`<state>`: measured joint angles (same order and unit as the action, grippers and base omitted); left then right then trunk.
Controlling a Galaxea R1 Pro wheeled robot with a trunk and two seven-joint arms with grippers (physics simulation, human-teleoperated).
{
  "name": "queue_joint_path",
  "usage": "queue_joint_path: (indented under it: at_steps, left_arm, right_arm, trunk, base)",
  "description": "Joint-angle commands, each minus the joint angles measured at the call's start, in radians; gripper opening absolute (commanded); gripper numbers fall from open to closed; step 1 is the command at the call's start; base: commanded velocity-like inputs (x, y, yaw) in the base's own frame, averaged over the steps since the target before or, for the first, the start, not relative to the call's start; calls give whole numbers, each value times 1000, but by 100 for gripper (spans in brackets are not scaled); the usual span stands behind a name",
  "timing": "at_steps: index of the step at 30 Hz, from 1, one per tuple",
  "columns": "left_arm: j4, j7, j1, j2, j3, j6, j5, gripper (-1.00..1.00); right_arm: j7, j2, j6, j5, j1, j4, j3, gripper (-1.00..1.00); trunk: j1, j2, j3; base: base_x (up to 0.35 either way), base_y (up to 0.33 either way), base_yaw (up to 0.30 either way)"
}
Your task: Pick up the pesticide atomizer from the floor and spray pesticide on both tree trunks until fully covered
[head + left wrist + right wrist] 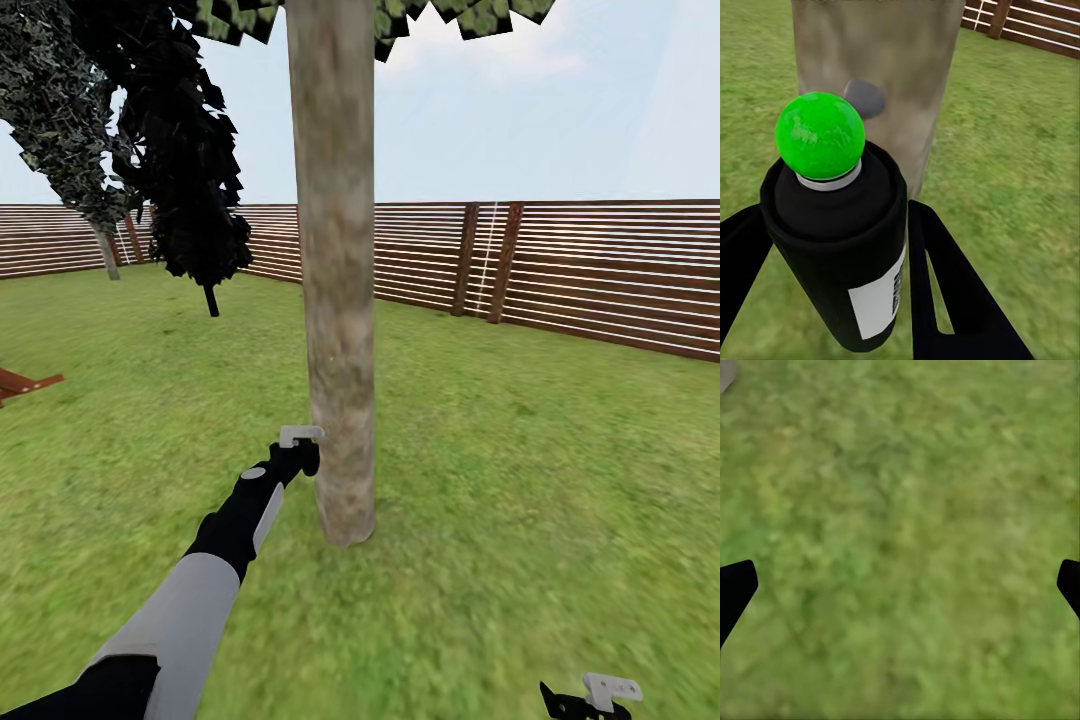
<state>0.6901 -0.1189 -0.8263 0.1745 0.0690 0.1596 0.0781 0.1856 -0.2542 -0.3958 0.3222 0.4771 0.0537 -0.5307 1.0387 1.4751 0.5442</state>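
Fenced lawn (560, 500); left pincer (832, 247) clamps black green-capped atomizer (840, 247) near mottled trunk (335, 280); right pincer (900, 585) apart

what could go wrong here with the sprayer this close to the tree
1. The left tool holds the pesticide atomizer right next to the tree trunk; reaching further could likely knock the bottle against the bark and shift it in the grasp.
2. From this low spot the spray may only reach the lower trunk, leaving the upper part uncovered.
3. The right tool hangs open over the grass, so it cannot steady the bottle if it slips.
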Motion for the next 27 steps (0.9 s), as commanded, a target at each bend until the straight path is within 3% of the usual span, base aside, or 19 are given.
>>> queue_joint_path:
  at_steps: [1, 16, 19, 21, 24, 25, 27]
  left_arm:
    - [0, 1, 0, 0, 0, 0, 0, -100]
    - [23, -2, 0, 0, -12, 26, 0, -100]
    - [92, 0, 0, 0, -12, 166, 0, -100]
    - [135, 0, 0, 0, -12, 217, 0, -100]
    - [174, 0, -1, 0, -13, 281, -1, -100]
    - [203, -1, 0, 0, -13, 327, 0, -100]
    - [259, -1, 0, 0, -14, 385, -1, -100]
  right_arm:
    - [0, 0, 0, 0, 0, 0, 0, 100]
    - [0, 0, 1, 0, 0, 0, 0, 100]
    - [0, 0, 1, 1, 0, 0, 1, 100]
    - [0, 0, 2, 2, 0, 0, 2, 100]
    - [-7, 1, 55, 64, 0, 0, 48, 100]
    - [-37, 4, 116, 99, 0, 0, 70, 100]
    - [-89, 25, 168, 130, 0, 0, 86, 100]
  trunk:
    - [0, 0, 0]
    - [0, 0, 0]
    - [0, 0, 0]
    - [0, 0, 0]
    - [0, 0, 0]
    - [0, 0, 0]
    - [0, 0, 0]
  base:
    - [7, 0, 0]
    - [1, 0, 0]
    - [0, 0, 0]
    - [0, 0, 0]
    - [0, 0, 0]
    - [0, 0, 0]
    - [0, 0, 0]
